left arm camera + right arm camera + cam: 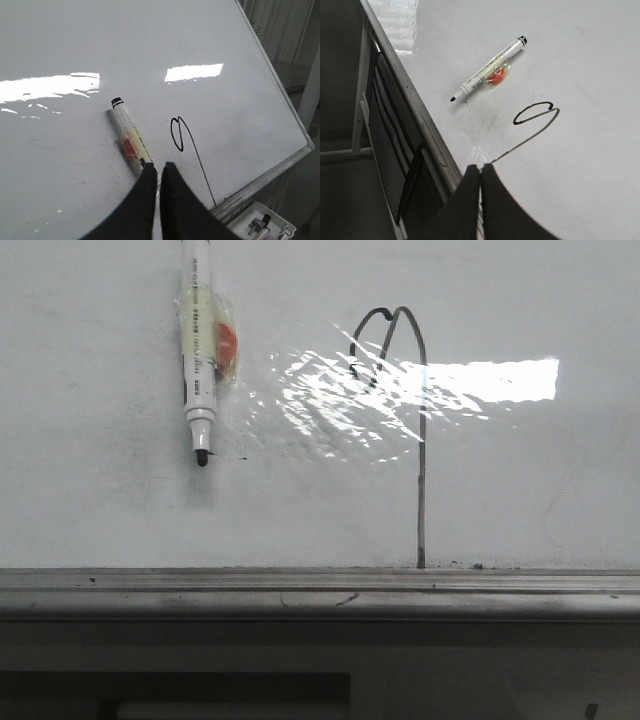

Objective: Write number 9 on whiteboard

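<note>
The whiteboard (100,490) fills the front view, and no gripper shows there. The number 9 (421,470) is a thin dark line, a narrow loop atop a long stem reaching the grey tray rail (300,585). An uncapped marker (199,340) with an orange patch clings to the board left of it, tip down. In the left wrist view my left gripper (160,167) is shut and empty, its fingers covering the tip end of the marker (131,135), with the 9 (198,161) beside them. My right gripper (480,169) is shut and empty, by the foot of the 9's stem (510,150).
A bright glare patch (500,380) lies across the 9's loop. A white tray with small tools (262,225) sits below the board's corner. The board's rail (415,115) and a dark frame with a black strap (410,185) run beside the right gripper.
</note>
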Robot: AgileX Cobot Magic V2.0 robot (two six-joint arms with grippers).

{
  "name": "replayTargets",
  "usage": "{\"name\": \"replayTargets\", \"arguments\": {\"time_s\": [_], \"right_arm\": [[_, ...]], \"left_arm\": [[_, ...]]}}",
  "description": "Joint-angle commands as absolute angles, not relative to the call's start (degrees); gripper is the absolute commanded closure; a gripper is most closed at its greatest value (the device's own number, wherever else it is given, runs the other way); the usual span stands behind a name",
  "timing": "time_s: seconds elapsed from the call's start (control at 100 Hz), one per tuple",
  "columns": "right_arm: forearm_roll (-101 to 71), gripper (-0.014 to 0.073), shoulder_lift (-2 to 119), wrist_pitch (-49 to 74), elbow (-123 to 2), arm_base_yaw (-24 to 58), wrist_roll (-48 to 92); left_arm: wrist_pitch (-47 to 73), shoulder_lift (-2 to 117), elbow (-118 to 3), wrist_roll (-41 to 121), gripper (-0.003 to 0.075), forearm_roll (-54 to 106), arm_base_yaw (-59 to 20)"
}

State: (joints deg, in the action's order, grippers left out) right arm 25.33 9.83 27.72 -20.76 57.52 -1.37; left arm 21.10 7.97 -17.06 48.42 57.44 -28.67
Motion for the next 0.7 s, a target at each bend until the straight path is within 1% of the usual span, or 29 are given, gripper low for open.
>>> {"name": "replayTargets", "arguments": {"time_s": [0.0, 0.47, 0.6, 0.67, 0.69], "right_arm": [[27.0, 0.0635, 10.4, 24.6, -22.0, 57.2, -1.5], [27.0, 0.0635, 10.4, 25.1, -22.0, 57.2, -1.5], [27.0, 0.0635, 10.4, 25.1, -22.0, 57.2, -1.5], [27.0, 0.0635, 10.4, 25.1, -22.0, 57.2, -1.5], [27.0, 0.0635, 10.4, 25.1, -22.0, 57.2, -1.5]], "left_arm": [[19.0, 8.6, -18.3, 48.3, 0.0741, 58.7, -28.6], [18.5, 8.7, -17.8, 48.3, 0.0741, 57.4, -28.6], [13.5, 7.6, -16.0, 46.5, 0.0741, 43.6, -26.0], [9.1, 6.3, -13.3, 35.5, 0.0741, 33.5, -22.1], [7.7, 5.9, -11.9, 30.9, 0.0741, 27.4, -20.8]]}}
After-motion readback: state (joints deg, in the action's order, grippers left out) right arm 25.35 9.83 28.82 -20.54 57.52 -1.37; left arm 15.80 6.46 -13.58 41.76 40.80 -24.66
